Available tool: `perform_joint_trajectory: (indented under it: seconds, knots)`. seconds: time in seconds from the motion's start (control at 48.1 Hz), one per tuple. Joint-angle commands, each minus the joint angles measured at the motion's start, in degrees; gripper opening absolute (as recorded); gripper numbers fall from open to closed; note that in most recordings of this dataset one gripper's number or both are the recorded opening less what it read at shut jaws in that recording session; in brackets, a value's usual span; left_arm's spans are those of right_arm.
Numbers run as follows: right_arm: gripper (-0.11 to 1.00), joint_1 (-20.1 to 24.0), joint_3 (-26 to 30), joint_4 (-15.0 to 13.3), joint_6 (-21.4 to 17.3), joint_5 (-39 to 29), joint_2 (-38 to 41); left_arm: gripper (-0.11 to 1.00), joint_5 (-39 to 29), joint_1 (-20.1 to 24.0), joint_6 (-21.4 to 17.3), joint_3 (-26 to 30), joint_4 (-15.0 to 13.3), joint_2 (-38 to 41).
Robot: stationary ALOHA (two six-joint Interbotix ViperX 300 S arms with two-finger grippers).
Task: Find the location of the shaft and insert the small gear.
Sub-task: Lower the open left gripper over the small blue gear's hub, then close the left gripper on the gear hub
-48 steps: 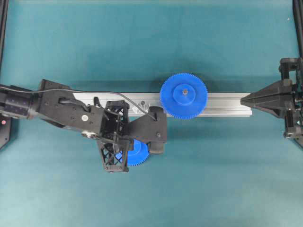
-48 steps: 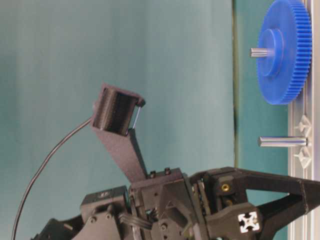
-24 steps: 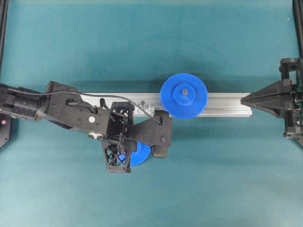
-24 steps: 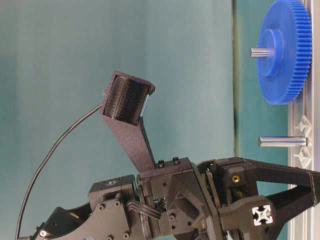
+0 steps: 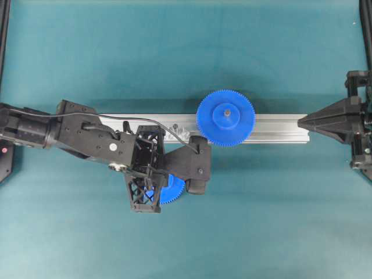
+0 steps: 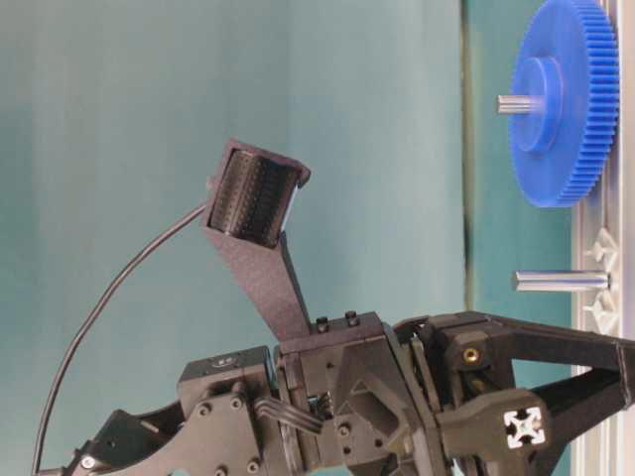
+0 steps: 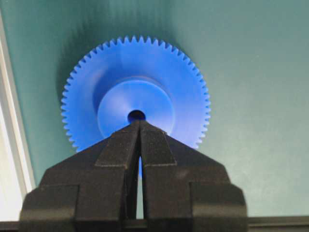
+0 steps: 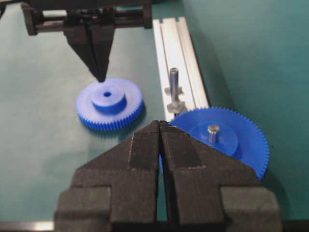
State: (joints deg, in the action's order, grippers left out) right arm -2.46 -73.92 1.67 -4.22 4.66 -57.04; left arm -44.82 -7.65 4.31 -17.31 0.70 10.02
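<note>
The small gear (image 7: 135, 92) lies flat on the teal mat, hub up, beside the rail; it also shows in the right wrist view (image 8: 109, 104) and, half hidden, in the overhead view (image 5: 170, 189). My left gripper (image 7: 139, 123) is shut and empty, pointing down with its tips just over the hub by the centre hole; the right wrist view shows it too (image 8: 100, 77). The shaft (image 8: 174, 79) stands bare on the rail next to the big gear and shows at table level (image 6: 561, 281). My right gripper (image 5: 300, 122) is shut and empty at the rail's right end.
The aluminium rail (image 5: 279, 129) runs across the mat's middle. The big blue gear (image 5: 225, 117) sits on its own grey pin on the rail, right of the shaft. The left wrist camera mount (image 5: 192, 164) overhangs the space between rail and small gear.
My left arm has moved a little to the right and forward over the small gear, then held still. The gears, shaft and right arm have stayed in place.
</note>
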Motion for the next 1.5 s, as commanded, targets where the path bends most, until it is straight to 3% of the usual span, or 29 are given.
perform_joint_trajectory:
  seconds: [0.0, 0.083, 0.145, 0.374, 0.478, 1.475]
  knots:
    - [0.01, -0.18, 0.62, 0.00, -0.53, 0.26, 0.35, -0.02, 0.35, -0.26, 0.00, 0.79, 0.18, -0.88]
    - [0.01, -0.09, 0.53, 0.00, -0.53, 0.26, 0.35, 0.02, 0.44, -0.26, 0.00, 0.88, 0.18, -0.79]
    - [0.01, -0.18, 0.62, 0.00, -0.53, 0.26, 0.35, 0.12, 0.53, -0.26, 0.00, 0.97, 0.18, -0.88]
    - [0.01, -0.09, 0.62, 0.00, -0.53, 0.26, 0.35, 0.77, 0.88, -0.26, 0.88, 0.18, 0.18, 0.26]
    - [0.01, -0.09, 0.70, 0.00, -0.53, 0.26, 0.35, 0.93, 0.97, -0.26, 0.44, 0.79, 0.18, 0.53]
    - [0.01, -0.18, 0.53, 0.00, -0.53, 0.26, 0.35, 0.94, 1.23, 0.26, -0.09, 1.76, 0.44, 3.52]
